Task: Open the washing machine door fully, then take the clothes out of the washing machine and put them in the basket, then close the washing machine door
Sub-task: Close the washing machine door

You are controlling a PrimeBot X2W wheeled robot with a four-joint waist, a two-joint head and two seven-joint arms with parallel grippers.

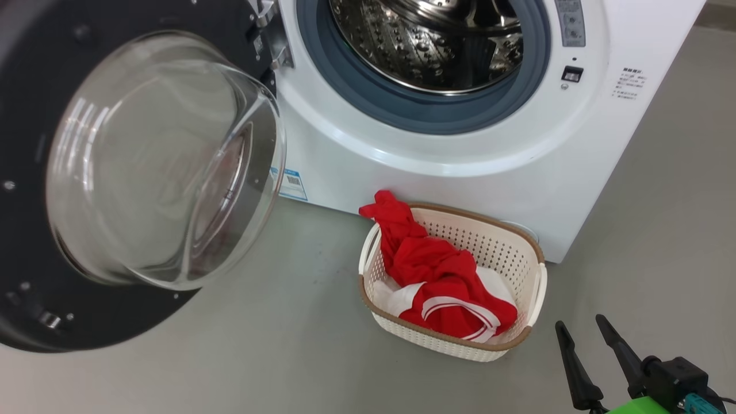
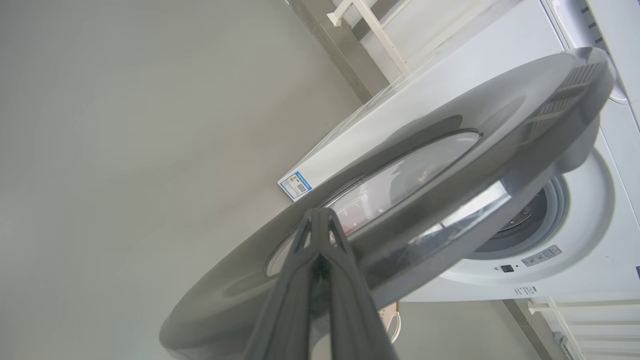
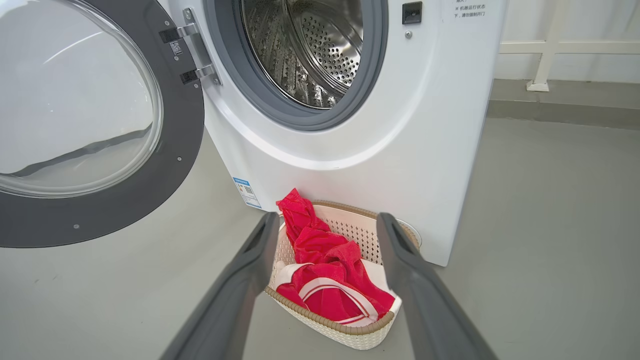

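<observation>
- Head view: washing machine door hangs wide open on the robot's left, with the hinge at its right edge and the glass bowl bulging toward the camera.
- Drum of the washing machine looks bare. The clothes, red with white trim, lie heaped in the basket on the floor, just in front of the machine.
- Judgement: closing the door is the step left.
- Left wrist view: left hand is closed, fingers pressed together and holding nothing. Its tips are at the door's glossy outer face, by the window's edge. Touching or just short, I cannot tell.
- Key relation: left hand is on the door's outer side, with the machine's opening beyond it. The push goes through the door toward the opening, in an arc about the hinge.
- Right hand is open and empty, low right near the basket. That is the door's inner side, the wrong side for a push, so the left hand is better placed.
- Risk: one red end rises above the basket's back-left rim. Its clearance under the door's sweep is unclear.
</observation>
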